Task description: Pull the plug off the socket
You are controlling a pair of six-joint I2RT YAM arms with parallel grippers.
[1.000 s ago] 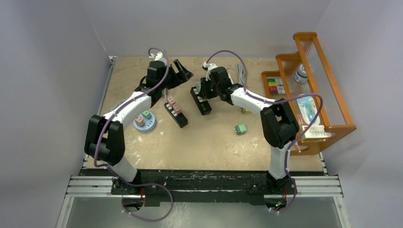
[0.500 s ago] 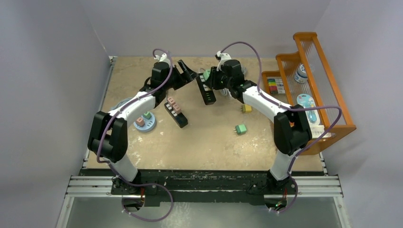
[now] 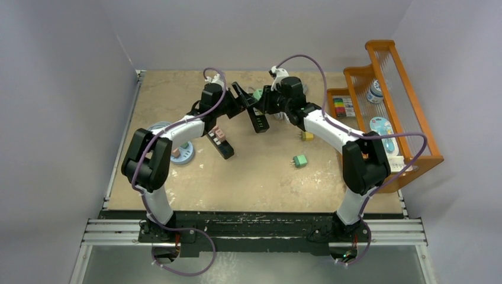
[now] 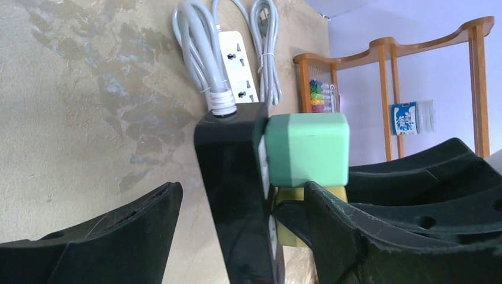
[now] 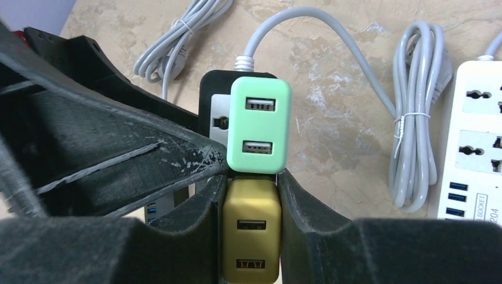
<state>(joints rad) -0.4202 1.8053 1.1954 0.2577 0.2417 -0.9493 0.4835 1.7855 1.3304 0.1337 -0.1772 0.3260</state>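
A black power strip (image 3: 259,121) is held tilted above the table, with a green plug (image 3: 257,93) and a yellow plug in its sockets. My right gripper (image 5: 251,189) is shut on the yellow plug (image 5: 251,231); the green plug (image 5: 259,125) sits just beyond it. My left gripper (image 4: 243,195) is open and straddles the strip (image 4: 237,189): one finger is apart on its back side and the other lies by the green plug (image 4: 306,149) and the yellow plug (image 4: 290,219). From above, the left gripper (image 3: 244,97) and the right gripper (image 3: 264,102) meet at the strip.
A second black strip with pink plugs (image 3: 219,141) lies left of centre, beside a blue dish (image 3: 180,152) of plugs. Loose green (image 3: 300,160) and yellow (image 3: 306,135) plugs lie on the table. A white power strip (image 5: 473,148) with coiled cords lies behind. An orange rack (image 3: 391,112) stands at the right.
My right gripper has lifted the black strip off the table and carried it back. My left gripper has swung right and now straddles the strip.
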